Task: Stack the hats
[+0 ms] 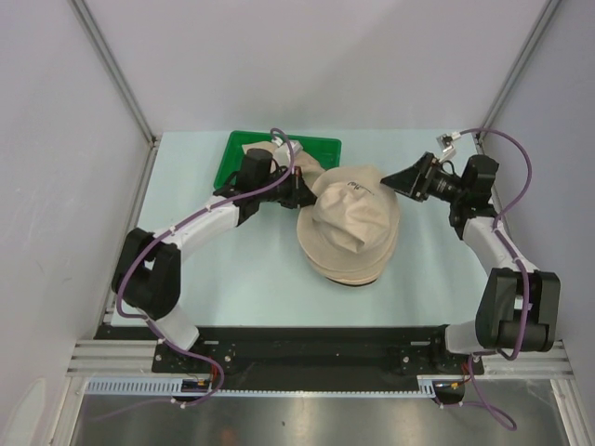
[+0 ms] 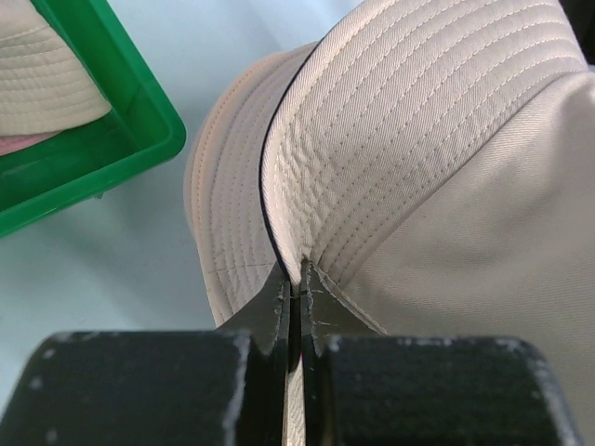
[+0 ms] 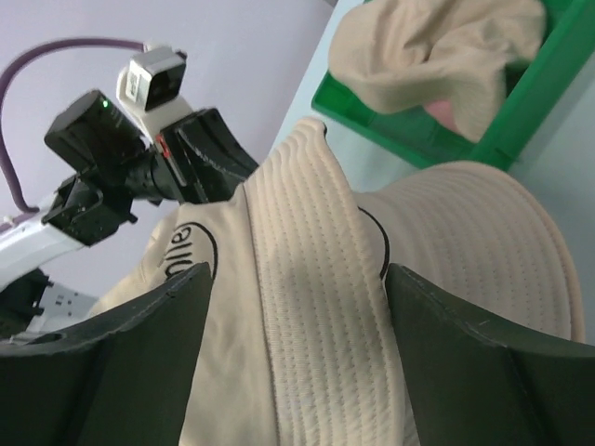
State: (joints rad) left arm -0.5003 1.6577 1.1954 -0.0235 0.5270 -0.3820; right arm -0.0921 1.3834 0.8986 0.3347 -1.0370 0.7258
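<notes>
A beige hat [image 1: 358, 209] lies crumpled on top of another beige hat [image 1: 339, 265] in the middle of the table. My left gripper [image 1: 302, 192] is shut on the top hat's [image 2: 446, 139] stitched brim at its left side, the fabric pinched between the fingertips [image 2: 296, 279]. The lower hat's brim [image 2: 232, 186] shows beneath it. My right gripper [image 1: 392, 181] stands open at the top hat's right side, and a folded band of the brim [image 3: 316, 307] runs between its two fingers without being clamped. A third hat [image 1: 265, 150] lies in the green tray.
The green tray [image 1: 325, 146] stands at the back of the table, just behind the left gripper; its rim [image 2: 139, 121] is close to the stack's left side. In the right wrist view the tray [image 3: 372, 116] and its hat [image 3: 437, 46] lie beyond the stack.
</notes>
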